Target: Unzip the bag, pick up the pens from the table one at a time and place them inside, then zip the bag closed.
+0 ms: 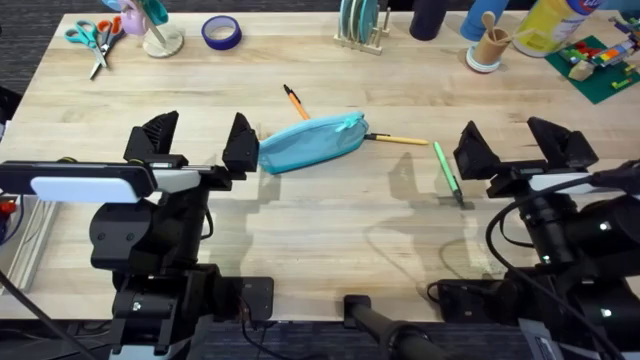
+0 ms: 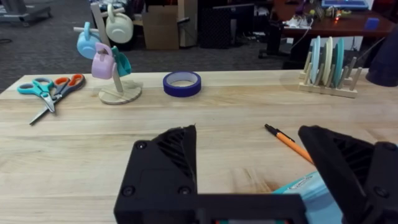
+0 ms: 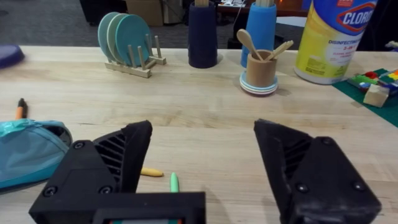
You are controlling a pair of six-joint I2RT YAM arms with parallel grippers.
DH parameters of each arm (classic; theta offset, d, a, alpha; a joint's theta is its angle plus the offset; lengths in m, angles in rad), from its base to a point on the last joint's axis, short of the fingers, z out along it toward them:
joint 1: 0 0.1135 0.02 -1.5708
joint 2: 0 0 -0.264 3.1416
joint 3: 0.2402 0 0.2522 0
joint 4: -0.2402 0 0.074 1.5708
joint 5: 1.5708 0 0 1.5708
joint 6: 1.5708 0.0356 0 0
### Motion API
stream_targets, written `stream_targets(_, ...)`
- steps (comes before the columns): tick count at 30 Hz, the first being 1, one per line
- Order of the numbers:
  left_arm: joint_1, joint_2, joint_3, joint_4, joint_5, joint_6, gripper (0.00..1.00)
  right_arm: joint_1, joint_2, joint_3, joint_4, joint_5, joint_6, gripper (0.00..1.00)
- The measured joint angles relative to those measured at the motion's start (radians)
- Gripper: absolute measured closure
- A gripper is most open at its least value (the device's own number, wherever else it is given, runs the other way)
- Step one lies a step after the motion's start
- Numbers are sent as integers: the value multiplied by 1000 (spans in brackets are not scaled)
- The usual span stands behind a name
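Left tool [image 1: 196, 140] hangs spread wide just beside the bag [image 1: 312, 142]; right tool [image 1: 520, 145], also spread, hovers near the green pen [image 1: 446, 168]. Orange pen [image 1: 295, 101] and yellow pen [image 1: 398, 139] touch the bag on the bench [image 1: 320, 220].

Pens [image 1: 447, 171] flank the bag [image 1: 311, 143] on the table [image 1: 330, 215].

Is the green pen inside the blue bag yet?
No, the green pen lies on the table, apart from the blue bag.
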Motion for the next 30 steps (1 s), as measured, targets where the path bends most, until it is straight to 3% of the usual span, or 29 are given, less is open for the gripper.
stream_targets(24, 0, 0, 0, -2, 0, 2, 6, 0, 2, 5, -21, 0, 33, 5)
stream_targets(30, 0, 0, 17, -39, -5, 2, 8, 0, 74, 118, -232, -3, 33, 5)
